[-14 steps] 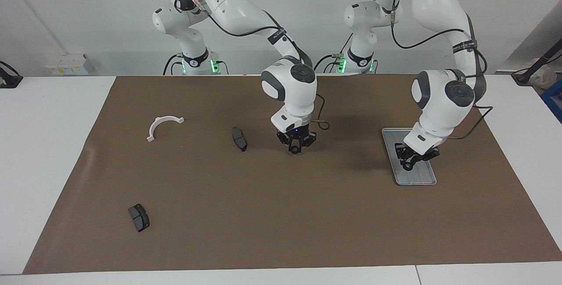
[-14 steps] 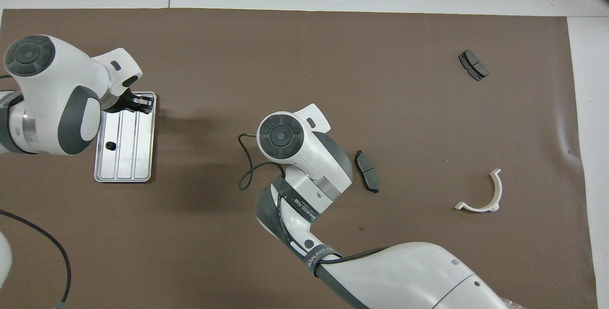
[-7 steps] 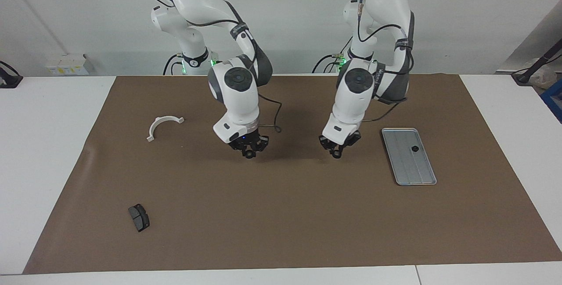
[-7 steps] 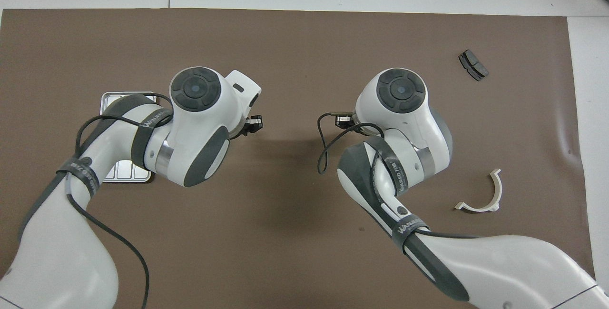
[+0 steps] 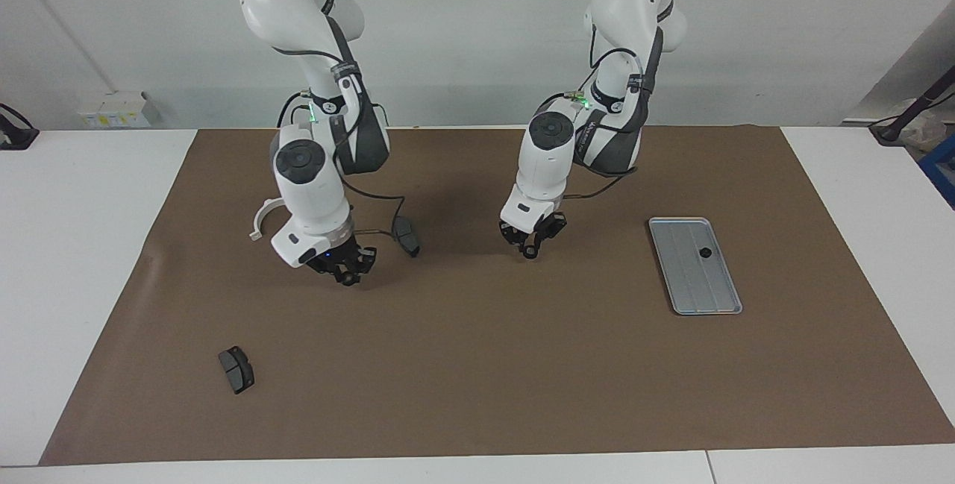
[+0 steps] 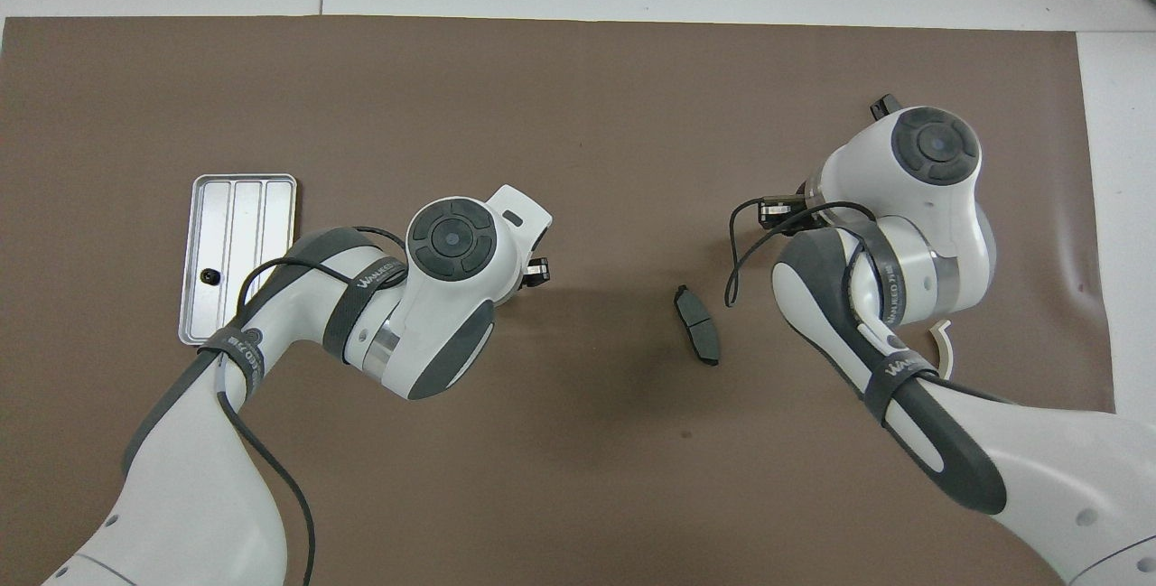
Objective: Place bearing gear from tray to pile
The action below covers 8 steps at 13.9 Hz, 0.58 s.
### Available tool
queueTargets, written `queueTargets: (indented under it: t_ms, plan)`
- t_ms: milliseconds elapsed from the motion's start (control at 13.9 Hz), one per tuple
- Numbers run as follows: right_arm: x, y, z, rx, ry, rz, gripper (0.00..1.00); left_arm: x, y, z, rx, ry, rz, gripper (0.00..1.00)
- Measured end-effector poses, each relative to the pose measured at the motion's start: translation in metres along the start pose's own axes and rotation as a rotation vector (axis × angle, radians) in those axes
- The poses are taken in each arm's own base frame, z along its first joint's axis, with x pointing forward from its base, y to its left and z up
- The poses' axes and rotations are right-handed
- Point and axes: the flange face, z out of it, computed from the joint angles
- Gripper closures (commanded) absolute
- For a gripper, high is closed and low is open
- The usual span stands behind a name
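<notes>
– Left gripper (image 5: pixel 531 245), item 1: where does it hang, and what has changed?

– It hangs low over the bare brown mat (image 5: pixel 477 365), near the middle of the table and well apart from the tray (image 5: pixel 683 286). One second earlier it was down over the tray; half a second earlier it was already off the tray but closer to it. Whether it is open or closed cannot be told, and nothing can be made out in it.

– Right gripper (image 5: pixel 345 275), item 2?

– It hangs over the mat between the white bracket (image 5: pixel 261 219) and the nearer brake pad (image 5: pixel 407 238). It has travelled from the table's middle toward the right arm's end, and that pad, covered half a second ago, shows again. Its state cannot be told either.

– Item 3, the bearing gear (image 5: pixel 704 251)?

– A small black round part, apparently with a hole at its centre, though it is too small to be sure. It lies flat on the ridged silver tray, in the half nearer the robots, in the lane toward the left arm's end. It has not shifted.

– The pile?

– Bracket and two pads lie scattered; the second brake pad (image 5: pixel 236 369) lies farthest from the robots.
</notes>
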Motion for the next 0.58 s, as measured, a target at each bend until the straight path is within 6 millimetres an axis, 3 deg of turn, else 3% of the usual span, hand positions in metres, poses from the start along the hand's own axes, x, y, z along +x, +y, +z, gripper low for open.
queueTargets:
  t_ms: [72,288,431,503,575]
  plan:
    - [0.002,0.018,0.002,-0.001,-0.002,0.006,1.00,0.000,0.001,-0.001,-0.004,0.002,-0.001,0.16]
    - [0.007,0.055,0.007,-0.001,0.006,0.012,1.00,0.005,-0.001,-0.005,-0.011,0.012,-0.009,0.16]
    - [0.009,0.073,0.013,0.000,0.012,0.029,0.96,0.024,-0.013,-0.016,-0.021,0.034,-0.034,0.16]
    - [0.009,0.082,0.016,-0.001,0.006,0.044,0.84,0.037,-0.026,-0.022,-0.025,0.045,-0.040,0.16]
    - [0.009,0.091,0.019,-0.002,0.002,0.057,0.64,0.053,-0.044,-0.028,-0.025,0.051,-0.039,0.16]
